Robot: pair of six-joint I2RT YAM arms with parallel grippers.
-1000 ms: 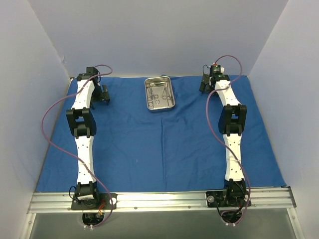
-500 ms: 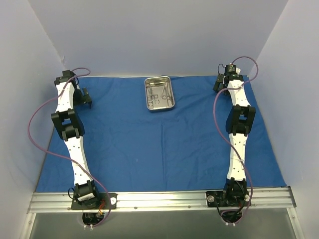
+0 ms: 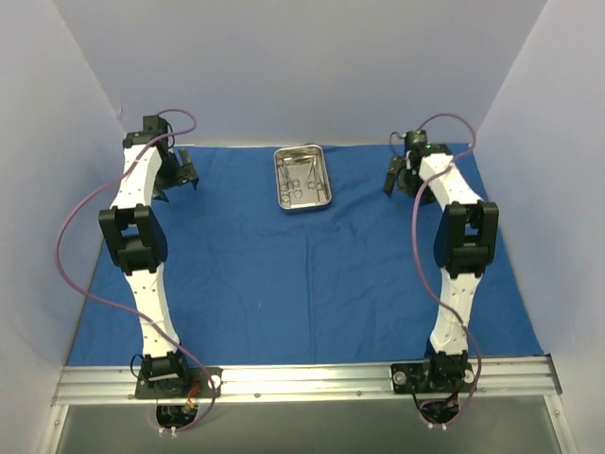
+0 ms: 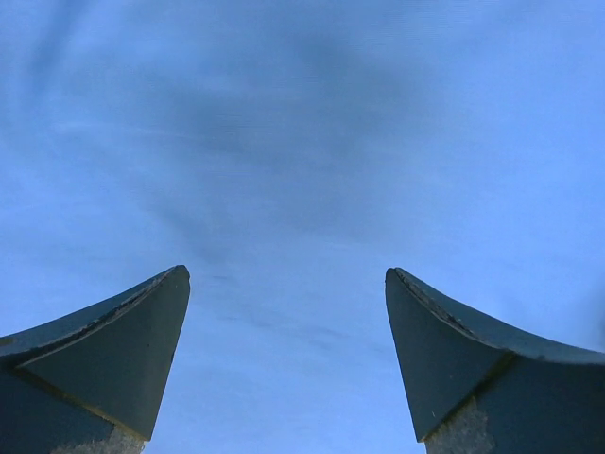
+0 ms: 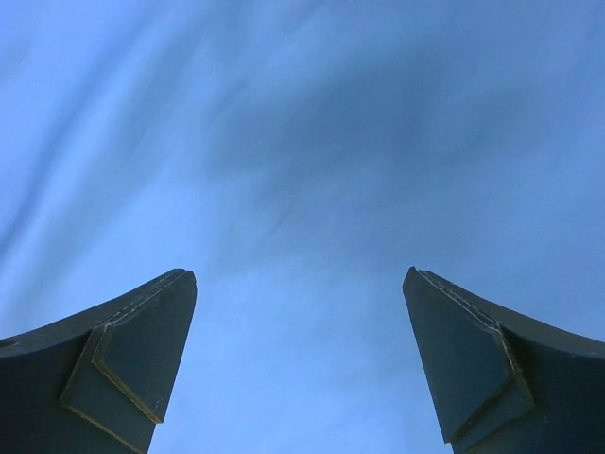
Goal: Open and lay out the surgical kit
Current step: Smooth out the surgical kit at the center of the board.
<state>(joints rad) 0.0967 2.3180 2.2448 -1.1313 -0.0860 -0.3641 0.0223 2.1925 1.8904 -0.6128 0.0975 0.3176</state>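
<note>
**Operator:** What has changed in the top view?

**Spotter:** Your arms. Half a second ago both reached out toward the far corners of the blue cloth wrap. Now your left hand has swung back inward along the far edge, and your right hand has come inward and slightly nearer. The steel tray has not moved. It sits at the far middle of the cloth, between your hands and well apart from both, with the instruments lying inside it.

**Operator:** And the left wrist view?

**Spotter:** Your left hand's fingers stand wide with nothing between them. Below them is only blurred blue cloth, so I'd say that hand is in motion.

**Operator:** The right wrist view?

**Spotter:** It's the same there. The fingers are spread wide and hold nothing, over smeared blue fabric.

**Operator:** So where does that leave me?

**Spotter:** The wrap looks fully opened and fairly flat, so I judge the spreading finished. The laying-out is not yet begun, since every instrument is in the tray. Your hands seem to be turning toward it, and either one could reach it.
</note>
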